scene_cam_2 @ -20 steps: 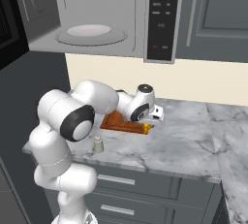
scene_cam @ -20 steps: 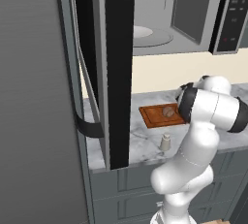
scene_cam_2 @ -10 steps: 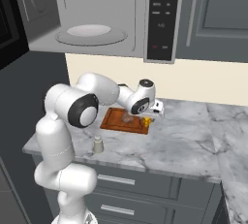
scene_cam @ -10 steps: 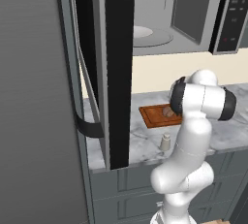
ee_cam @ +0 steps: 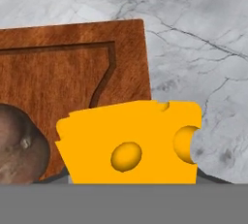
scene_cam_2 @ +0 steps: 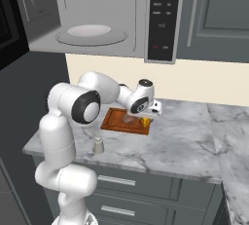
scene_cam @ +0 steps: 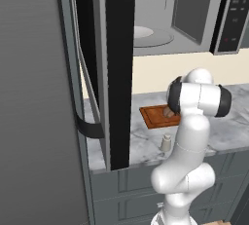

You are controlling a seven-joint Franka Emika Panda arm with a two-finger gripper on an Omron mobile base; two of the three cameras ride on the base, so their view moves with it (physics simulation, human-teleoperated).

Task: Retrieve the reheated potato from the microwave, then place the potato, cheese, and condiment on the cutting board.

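Arm bent forward from the base, elbow high, forearm reaching low over the counter [scene_cam_2: 185,136] toward the cutting board [scene_cam_2: 114,121]. Wrist turned down, gripper [scene_cam_2: 144,120] right at the board's right end, just above the cheese [scene_cam_2: 145,121]. In the left base view the big white elbow joint hides the hand.

Claw state: cannot tell. Fingertips are hidden behind the cheese in the hand view, and the base views are too small to show whether the jaws pinch it or just stand over it.

Cheese [ee_cam: 131,143]: yellow-orange wedge, upright, flat face to the hand camera, one round hole in the middle, a second cut into its right edge. It sits at the board's right edge, partly over the board [ee_cam: 72,68] and partly over grey marble counter [ee_cam: 203,48].

Potato [ee_cam: 19,145]: brown, rounded, mottled, on the board just left of the cheese; also seen in the right base view [scene_cam_2: 128,119].

Board: reddish-brown wood, dark grooved rim, lying flat.

Condiment [scene_cam_2: 98,145]: off-white shaker, upright near the counter's front edge, well apart from the board; also [scene_cam: 166,142].

Microwave [scene_cam_2: 160,19] above, door [scene_cam: 119,63] swung open, white plate on the grey turntable.
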